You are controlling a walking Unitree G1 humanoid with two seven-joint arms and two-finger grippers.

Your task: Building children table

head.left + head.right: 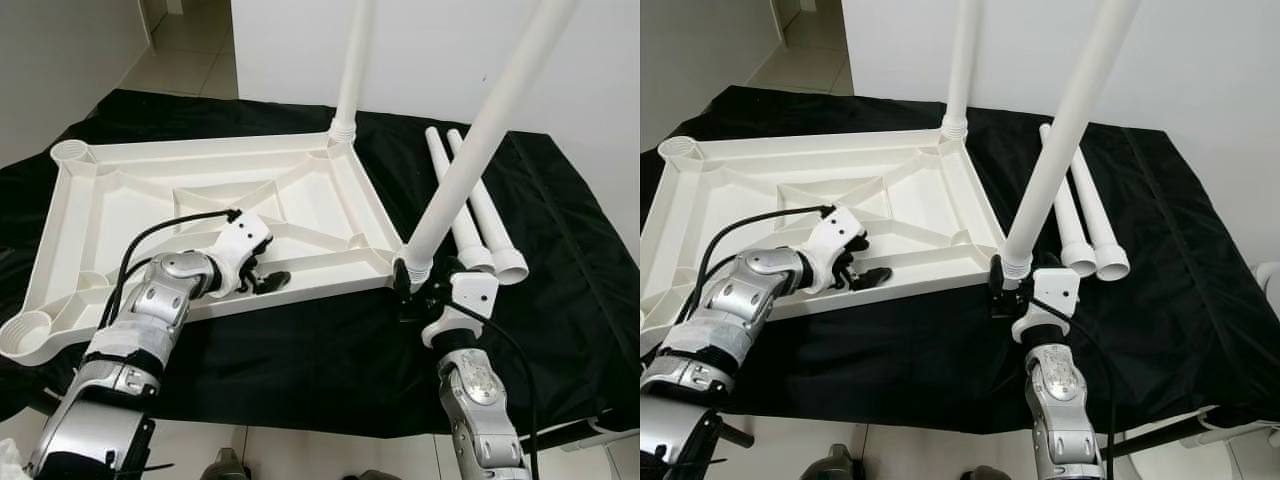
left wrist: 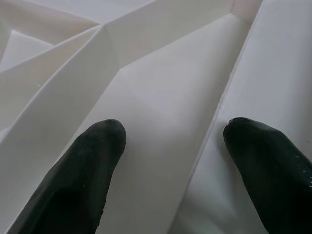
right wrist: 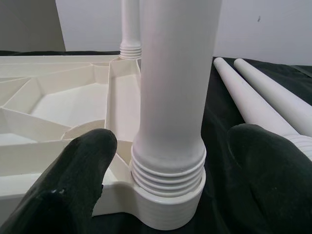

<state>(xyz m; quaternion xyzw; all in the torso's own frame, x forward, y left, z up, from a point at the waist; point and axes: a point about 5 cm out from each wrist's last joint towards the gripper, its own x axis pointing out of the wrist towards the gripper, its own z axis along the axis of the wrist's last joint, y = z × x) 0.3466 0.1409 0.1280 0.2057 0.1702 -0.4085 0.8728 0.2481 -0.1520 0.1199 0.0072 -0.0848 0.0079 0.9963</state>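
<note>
Ribbed white plastic tabletop [image 1: 200,200] upside down on black cloth [image 1: 560,300], right gripper [image 1: 418,290] wide around threaded leg [image 1: 470,170], left gripper [image 1: 262,278] wide inside rim.

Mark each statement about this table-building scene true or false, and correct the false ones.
1. Two legs already stand in corner sockets of the tabletop. True.
2. The near leg stands between the right gripper's open fingers. True.
3. Three spare legs lie on the black cloth. False: two lie there.
4. The left gripper holds a leg. False: it is open at the tabletop's near edge, both fingers inside the rim.
5. The tabletop lies underside up. True.
</note>
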